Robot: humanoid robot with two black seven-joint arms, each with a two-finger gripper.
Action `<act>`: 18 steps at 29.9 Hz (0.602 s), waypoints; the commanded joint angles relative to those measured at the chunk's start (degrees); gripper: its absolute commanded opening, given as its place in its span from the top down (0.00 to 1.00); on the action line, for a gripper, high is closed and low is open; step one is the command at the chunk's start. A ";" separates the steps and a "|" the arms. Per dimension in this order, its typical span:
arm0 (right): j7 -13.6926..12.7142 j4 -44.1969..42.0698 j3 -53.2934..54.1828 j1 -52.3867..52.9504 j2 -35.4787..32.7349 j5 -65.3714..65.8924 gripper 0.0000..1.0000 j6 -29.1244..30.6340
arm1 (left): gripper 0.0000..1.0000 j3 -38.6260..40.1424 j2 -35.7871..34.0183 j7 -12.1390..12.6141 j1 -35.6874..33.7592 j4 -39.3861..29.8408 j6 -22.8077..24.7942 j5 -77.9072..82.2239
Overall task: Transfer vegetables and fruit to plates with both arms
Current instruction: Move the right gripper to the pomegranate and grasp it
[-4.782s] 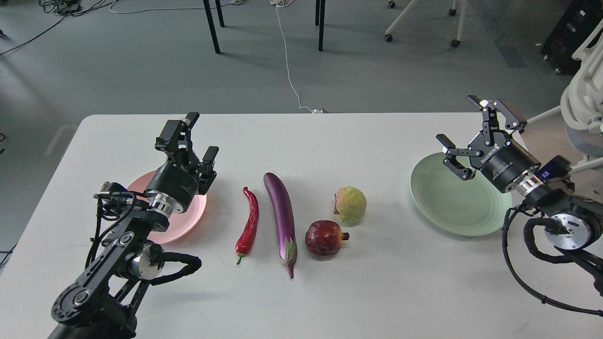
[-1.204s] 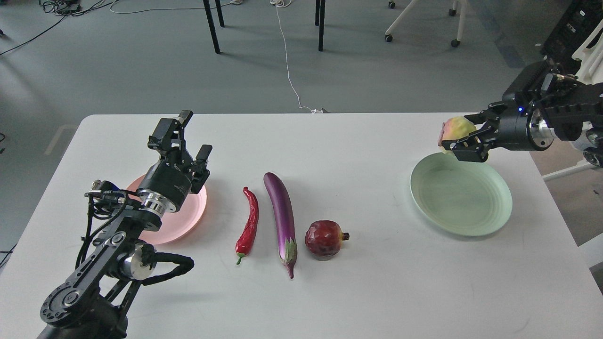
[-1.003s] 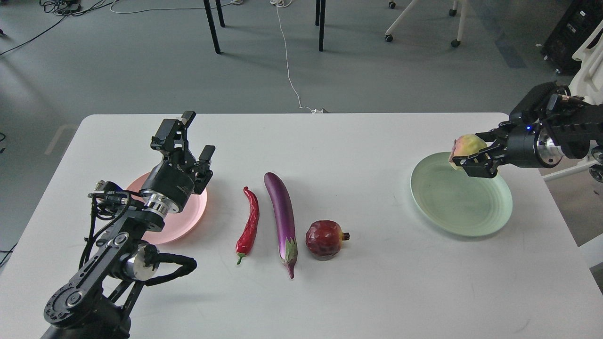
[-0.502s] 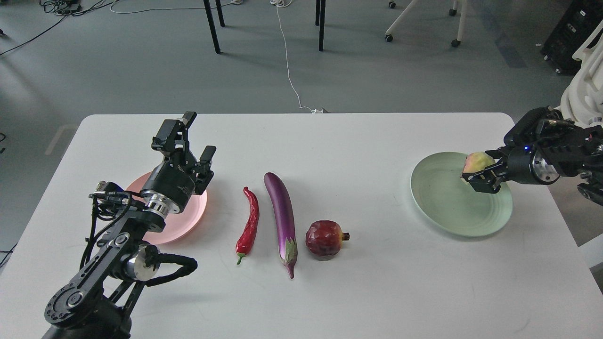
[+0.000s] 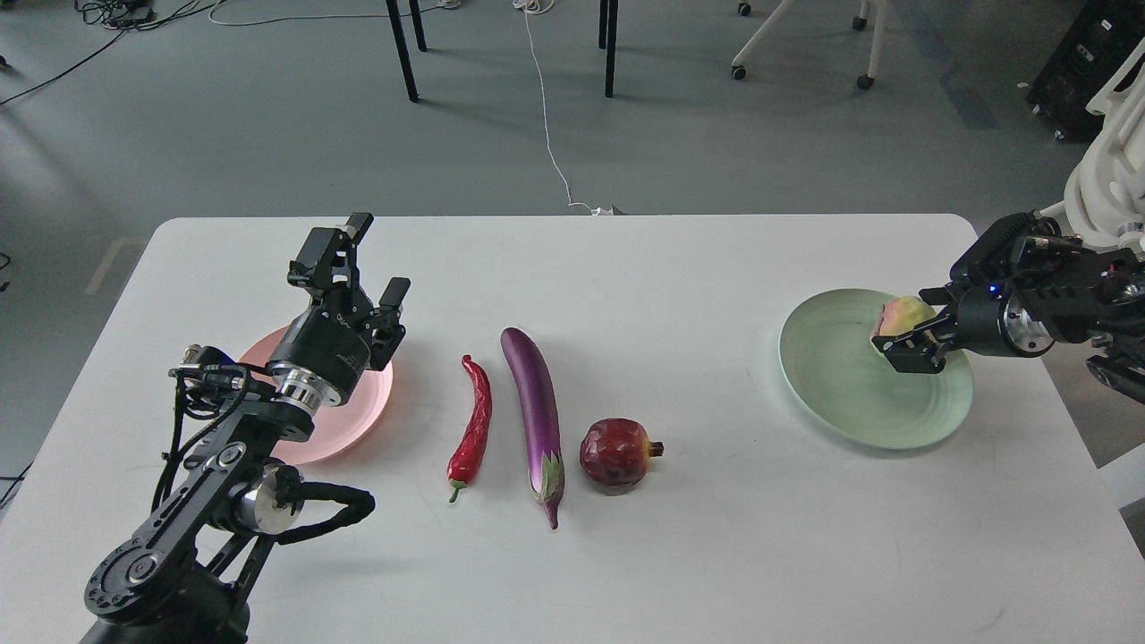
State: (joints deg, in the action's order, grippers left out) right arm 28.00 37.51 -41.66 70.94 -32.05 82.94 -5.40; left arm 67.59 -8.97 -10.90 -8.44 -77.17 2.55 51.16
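My right gripper [image 5: 905, 334] is open around the yellow-green fruit [image 5: 902, 314] and lets it go on the right side of the pale green plate [image 5: 841, 385]. My left gripper [image 5: 374, 261] is open and empty, above the far edge of the pink plate [image 5: 358, 420]. The red chili pepper [image 5: 473, 426], the purple eggplant [image 5: 536, 416] and the dark red pomegranate [image 5: 617, 453] lie side by side in the middle of the white table [image 5: 626, 555].
The table's right edge runs just beyond the green plate. Beyond the far edge are table legs [image 5: 402, 49], a white cable [image 5: 547, 116] on the grey floor and chair bases [image 5: 805, 54]. A white object [image 5: 1109, 179] stands at the right.
My right gripper took the yellow-green fruit from the table's middle, carried it right over the green plate and lowered it toward the plate's right side. My left arm has barely moved.
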 commanded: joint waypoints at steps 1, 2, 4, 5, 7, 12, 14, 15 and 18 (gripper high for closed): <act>0.00 0.55 0.00 0.68 -0.38 -0.15 0.05 -0.66 | 0.01 0.00 0.00 0.00 0.00 -0.08 0.00 0.08; 0.00 0.99 0.18 1.21 -0.38 -0.15 0.04 -1.10 | 0.01 0.00 0.00 0.00 0.00 -0.08 0.00 0.00; 0.00 3.87 0.70 4.27 -1.43 -0.33 0.04 -1.98 | 0.01 0.00 0.00 0.00 0.00 0.01 0.00 0.00; 0.00 6.33 1.14 6.47 -2.57 -0.33 0.04 -2.07 | 0.01 0.00 0.00 0.00 0.00 -0.08 0.00 0.00; 0.00 13.44 2.19 11.30 -5.73 -0.50 0.03 -1.73 | 0.01 0.00 0.00 0.00 0.00 0.01 0.00 0.00; 0.00 30.67 3.43 22.64 -10.84 -4.27 0.02 0.38 | 0.01 0.00 0.09 0.00 0.00 -0.08 0.00 0.00; 0.00 35.34 3.43 25.02 -10.58 -7.17 0.02 1.44 | 0.01 0.00 0.18 0.00 0.09 -0.08 0.00 0.08; 0.00 37.53 3.52 25.73 -10.23 -8.31 0.02 1.79 | 0.01 0.00 0.18 0.00 0.09 0.01 0.00 0.08; 0.00 42.72 3.43 25.82 -6.03 -11.30 0.02 1.88 | 0.01 0.00 0.18 0.00 0.18 0.01 0.00 0.08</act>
State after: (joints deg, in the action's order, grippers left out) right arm 27.98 75.53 -38.17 96.28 -41.41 74.36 -3.78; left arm 67.59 -8.81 -10.90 -8.34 -77.24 2.55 51.22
